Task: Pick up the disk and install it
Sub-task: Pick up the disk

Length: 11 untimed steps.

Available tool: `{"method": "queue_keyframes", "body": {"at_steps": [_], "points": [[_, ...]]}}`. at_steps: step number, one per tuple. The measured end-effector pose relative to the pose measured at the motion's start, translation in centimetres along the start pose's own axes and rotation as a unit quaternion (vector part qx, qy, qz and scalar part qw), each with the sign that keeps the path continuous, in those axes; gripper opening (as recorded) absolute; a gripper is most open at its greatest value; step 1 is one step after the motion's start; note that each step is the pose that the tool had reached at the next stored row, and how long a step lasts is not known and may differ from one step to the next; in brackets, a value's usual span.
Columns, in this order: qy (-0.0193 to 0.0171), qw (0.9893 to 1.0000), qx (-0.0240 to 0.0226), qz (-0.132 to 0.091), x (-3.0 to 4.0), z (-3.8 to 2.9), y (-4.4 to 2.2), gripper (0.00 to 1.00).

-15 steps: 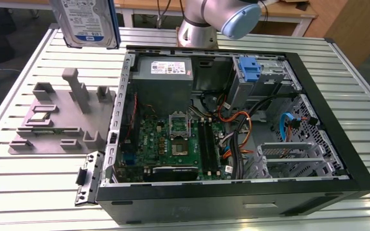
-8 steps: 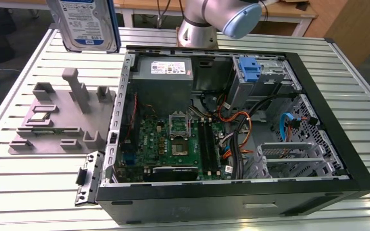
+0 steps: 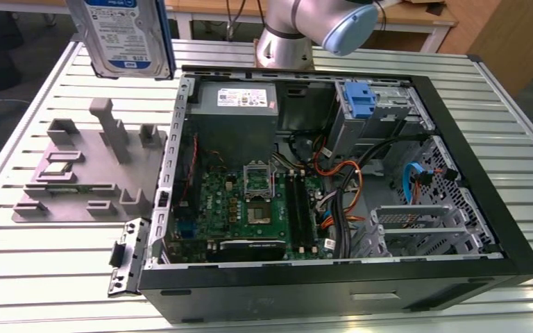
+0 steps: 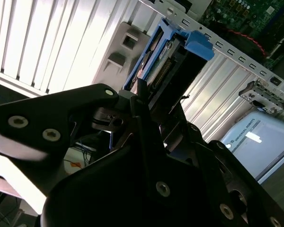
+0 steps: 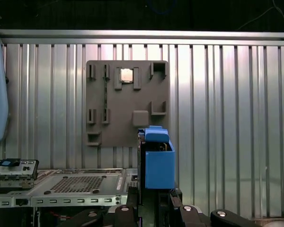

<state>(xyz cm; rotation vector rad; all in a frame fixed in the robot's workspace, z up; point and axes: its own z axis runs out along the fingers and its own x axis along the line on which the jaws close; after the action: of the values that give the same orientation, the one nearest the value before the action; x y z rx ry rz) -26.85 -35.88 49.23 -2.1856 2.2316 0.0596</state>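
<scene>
Now | pincer (image 4: 146, 97) clamps disk (image 3: 123, 38) | exterior view: label (image 3: 119, 24) | both wrist views: blue carrier (image 5: 157, 163)

Open computer case (image 3: 341, 288) beside grey fixture (image 3: 72, 187), perhaps touching.

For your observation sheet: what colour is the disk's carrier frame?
Blue; the disk's frame shows best in the first wrist view.

Open computer case (image 3: 341, 291) lay on the desk (image 3: 26, 277), with a parts holder (image 3: 72, 180) just beside it on the exterior view's left. The arm (image 3: 290, 41) stood at the case's far side. The disk (image 3: 123, 35) hung upright above the desk, to the exterior view's left of the arm. Inside the case, the power supply (image 3: 234, 100) sat beyond the circuit board (image 3: 248, 208).
</scene>
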Motion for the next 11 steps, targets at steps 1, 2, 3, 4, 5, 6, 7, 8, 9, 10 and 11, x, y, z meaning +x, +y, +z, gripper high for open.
{"method": "queue_keyframes", "body": {"at_steps": [1,2,3,4,5,6,7,8,9,10,11], "points": [[0.0,1.0,0.0,0.0,0.0,0.0,-0.19,0.35],[0.0,1.0,0.0,0.0,-0.01,0.0,-0.42,0.35],[0.0,1.0,0.0,0.0,-0.01,0.0,-0.66,0.35],[0.0,1.0,0.0,0.0,-0.02,0.0,-0.92,0.35],[0.0,1.0,-0.0001,0.0,-0.02,-0.01,-1.2,0.35],[0.0,1.0,0.0,0.0,-0.03,-0.01,-1.49,0.35],[0.0,1.0,0.0,0.0,-0.04,-0.01,-1.79,0.35],[0.0,1.0,0.0,0.0,-0.04,-0.01,-2.1,0.35],[0.0,1.0,0.0,0.0,-0.05,-0.01,-2.4,0.35],[0.0,1.0,-0.0001,0.0,-0.06,-0.02,-2.68,0.35],[0.0,1.0,0.0,0.0,-0.06,-0.02,-2.99,0.35]]}}
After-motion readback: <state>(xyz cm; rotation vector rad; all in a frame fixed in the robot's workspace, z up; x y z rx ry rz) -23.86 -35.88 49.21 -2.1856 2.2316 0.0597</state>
